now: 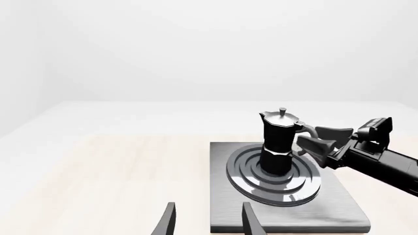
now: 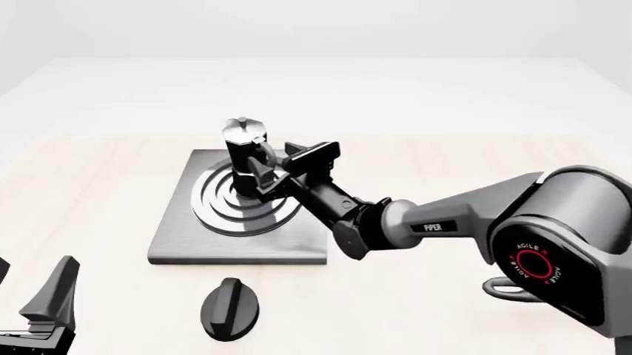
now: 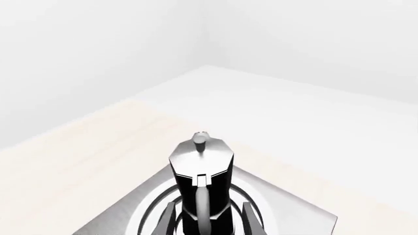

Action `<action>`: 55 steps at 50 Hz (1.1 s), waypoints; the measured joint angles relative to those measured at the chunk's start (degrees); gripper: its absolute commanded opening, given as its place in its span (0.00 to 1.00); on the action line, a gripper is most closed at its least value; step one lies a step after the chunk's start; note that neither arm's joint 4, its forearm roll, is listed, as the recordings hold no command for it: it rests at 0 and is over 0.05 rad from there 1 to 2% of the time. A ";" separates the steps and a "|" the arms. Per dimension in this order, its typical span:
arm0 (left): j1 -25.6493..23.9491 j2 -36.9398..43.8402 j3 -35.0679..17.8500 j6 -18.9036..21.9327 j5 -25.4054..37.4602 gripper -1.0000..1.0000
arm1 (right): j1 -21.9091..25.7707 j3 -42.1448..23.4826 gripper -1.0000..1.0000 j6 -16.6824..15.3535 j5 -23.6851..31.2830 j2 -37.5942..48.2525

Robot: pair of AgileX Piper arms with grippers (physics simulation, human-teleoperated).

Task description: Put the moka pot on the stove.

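The moka pot point(image 2: 244, 148), black with a silver lid and knob, stands upright on the concentric rings of the grey stove point(image 2: 177, 237). My right gripper point(image 2: 286, 166) is open, its fingers on either side of the pot's curved handle and not pressing on it. In the right wrist view the moka pot point(image 3: 201, 166) fills the gap between the fingers point(image 3: 251, 220). The left wrist view shows the moka pot point(image 1: 279, 142) on the stove point(image 1: 339, 205) with the right gripper point(image 1: 320, 139) beside it. My left gripper point(image 2: 29, 285) is open at the near left, holding nothing.
A small black oval knob point(image 2: 230, 308) lies on the table just in front of the stove's near edge. The right arm point(image 2: 445, 222) stretches across the table from the right toward the stove. The pale wooden tabletop ends at a white surround beyond the stove.
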 measured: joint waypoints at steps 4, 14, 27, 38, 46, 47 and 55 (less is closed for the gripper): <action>0.00 0.00 0.00 0.00 0.00 1.00 | 0.07 0.67 1.00 -0.17 0.04 -0.73; 0.00 0.00 0.00 0.00 0.00 1.00 | 0.13 2.70 1.00 -0.63 -0.06 -2.85; 0.00 0.00 0.00 0.00 0.00 1.00 | 0.03 5.96 1.00 -1.14 -0.50 -5.86; 0.00 0.00 0.00 0.00 0.00 1.00 | -0.03 8.89 1.00 -1.54 -0.92 -8.49; 0.00 0.00 0.00 0.00 0.00 1.00 | -0.08 11.34 1.00 -1.63 -1.55 -10.43; 0.00 0.00 0.00 0.00 0.00 1.00 | -0.09 11.65 1.00 -1.64 -1.63 -10.67; 0.00 0.00 0.00 0.00 0.00 1.00 | -0.38 14.20 1.00 -1.70 -2.38 -12.69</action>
